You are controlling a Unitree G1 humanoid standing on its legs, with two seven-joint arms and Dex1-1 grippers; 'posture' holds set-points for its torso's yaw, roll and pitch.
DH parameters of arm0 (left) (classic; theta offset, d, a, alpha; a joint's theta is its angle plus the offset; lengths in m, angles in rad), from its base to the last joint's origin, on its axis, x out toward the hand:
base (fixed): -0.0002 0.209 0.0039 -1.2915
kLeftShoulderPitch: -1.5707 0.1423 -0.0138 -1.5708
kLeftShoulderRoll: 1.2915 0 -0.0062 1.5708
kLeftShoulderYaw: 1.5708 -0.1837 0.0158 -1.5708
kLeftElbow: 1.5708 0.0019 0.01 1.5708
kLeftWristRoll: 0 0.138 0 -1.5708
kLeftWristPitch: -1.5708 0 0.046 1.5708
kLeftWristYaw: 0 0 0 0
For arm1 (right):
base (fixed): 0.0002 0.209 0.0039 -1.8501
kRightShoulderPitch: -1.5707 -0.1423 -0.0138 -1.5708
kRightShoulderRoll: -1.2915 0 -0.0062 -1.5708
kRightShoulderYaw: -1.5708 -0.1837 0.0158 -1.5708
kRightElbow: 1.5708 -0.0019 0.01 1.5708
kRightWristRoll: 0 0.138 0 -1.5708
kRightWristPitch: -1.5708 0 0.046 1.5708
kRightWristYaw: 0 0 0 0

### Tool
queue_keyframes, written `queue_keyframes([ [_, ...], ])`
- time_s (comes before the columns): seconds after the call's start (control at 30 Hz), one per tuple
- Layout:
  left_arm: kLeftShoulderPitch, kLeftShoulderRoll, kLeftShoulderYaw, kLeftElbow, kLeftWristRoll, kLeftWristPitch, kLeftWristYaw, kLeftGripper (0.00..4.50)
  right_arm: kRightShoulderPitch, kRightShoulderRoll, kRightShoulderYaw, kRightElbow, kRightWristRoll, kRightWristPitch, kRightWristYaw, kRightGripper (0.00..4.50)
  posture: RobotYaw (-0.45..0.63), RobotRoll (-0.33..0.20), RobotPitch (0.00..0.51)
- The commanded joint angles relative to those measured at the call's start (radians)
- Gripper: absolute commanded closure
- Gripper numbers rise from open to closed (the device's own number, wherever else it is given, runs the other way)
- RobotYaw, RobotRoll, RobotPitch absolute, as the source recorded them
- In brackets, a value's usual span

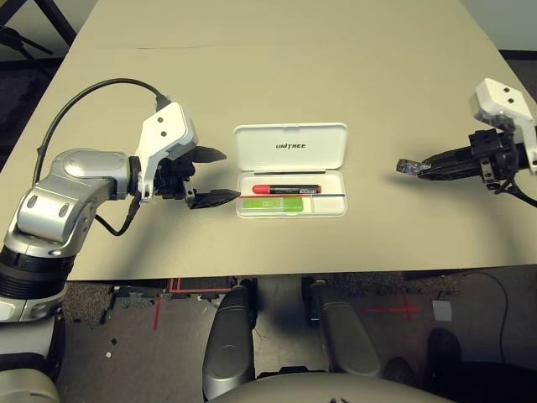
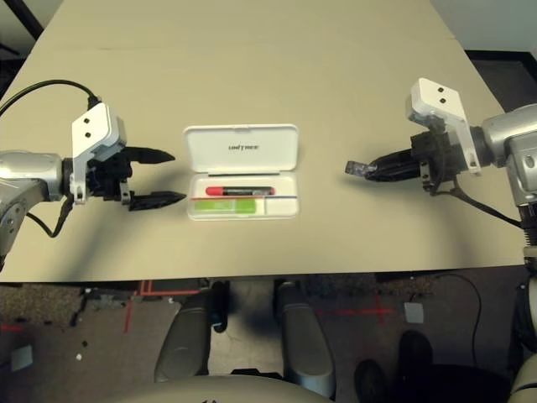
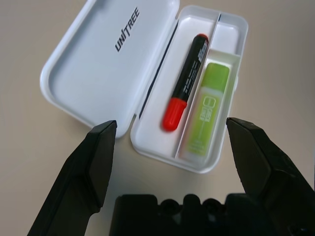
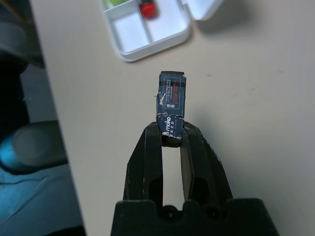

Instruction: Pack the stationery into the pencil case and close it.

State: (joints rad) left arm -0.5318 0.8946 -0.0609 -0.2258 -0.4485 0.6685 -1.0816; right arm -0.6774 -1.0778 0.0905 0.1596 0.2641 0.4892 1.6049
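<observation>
The white pencil case (image 1: 290,144) lies open at the table's middle, its lid (image 3: 103,64) folded back flat. Inside its tray rest a red marker with a black end (image 1: 287,189) and a lime-green highlighter (image 1: 277,204), side by side in separate compartments. My left gripper (image 1: 211,176) hovers open just left of the case, nothing between its fingers. Well to the right of the case, my right gripper (image 1: 419,168) is shut on a small dark purplish-grey block (image 4: 171,101), which sticks out past the fingertips above the table.
The beige table (image 1: 277,75) stretches bare behind and around the case. Its front edge runs close below the case, with the floor and red tape marks beyond it.
</observation>
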Motion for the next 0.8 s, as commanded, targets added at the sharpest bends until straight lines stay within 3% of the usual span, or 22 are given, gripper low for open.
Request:
queue_keyframes([
  [0.03,-0.009,-0.005,-0.027,0.004,0.01,-0.009,-0.023,0.0,0.04,0.0,0.009,-0.113,0.03,0.048,-0.011,4.25,0.0,0.0,0.223],
  [0.3,-0.035,-0.005,-0.033,0.011,0.014,-0.002,-0.033,0.0,0.034,0.09,0.073,-0.237,0.02,0.073,-0.084,4.25,0.02,0.0,0.216],
  [0.8,-0.02,0.004,-0.021,-0.01,0.014,0.008,-0.022,0.0,-0.043,0.272,0.217,-0.171,-0.105,-0.067,-0.184,4.25,0.04,0.0,0.219],
])
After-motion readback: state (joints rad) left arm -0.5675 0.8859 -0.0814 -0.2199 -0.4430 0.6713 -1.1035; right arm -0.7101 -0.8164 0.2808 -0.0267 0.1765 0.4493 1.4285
